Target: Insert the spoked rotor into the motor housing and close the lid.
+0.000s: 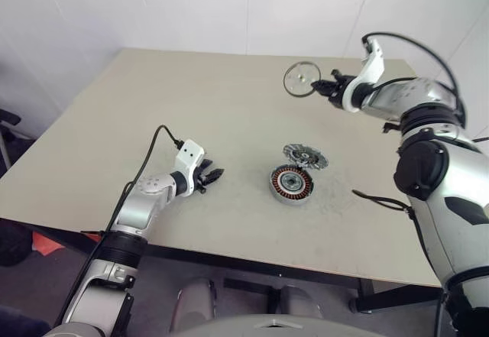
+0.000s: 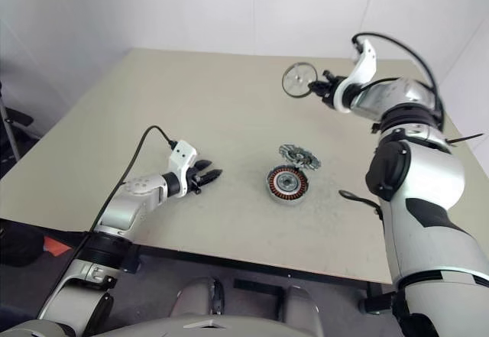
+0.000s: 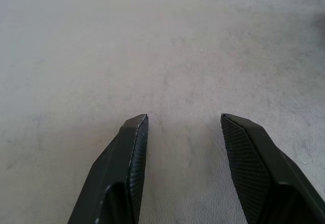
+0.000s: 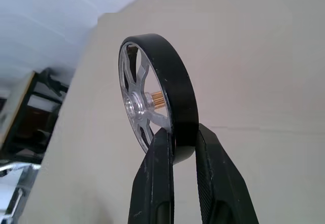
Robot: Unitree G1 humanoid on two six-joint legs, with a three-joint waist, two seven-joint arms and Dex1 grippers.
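My right gripper (image 1: 322,86) is raised above the far right of the table, shut on the black rim of the spoked rotor (image 1: 302,79). The rotor (image 4: 152,97) stands on edge between the fingers (image 4: 155,178), silver spokes and a brass hub showing. The motor housing (image 1: 291,184) sits face up in the middle of the table, copper windings visible. The lid (image 1: 305,156) lies just behind it, toothed face up, touching or nearly touching it. My left gripper (image 1: 215,175) rests low over the table to the left of the housing, open with nothing between its fingers (image 3: 127,168).
The beige table (image 1: 191,115) runs back to a white wall. A black cable (image 1: 378,199) sticks out from my right arm over the table, right of the housing. The table's near edge passes just under my left arm.
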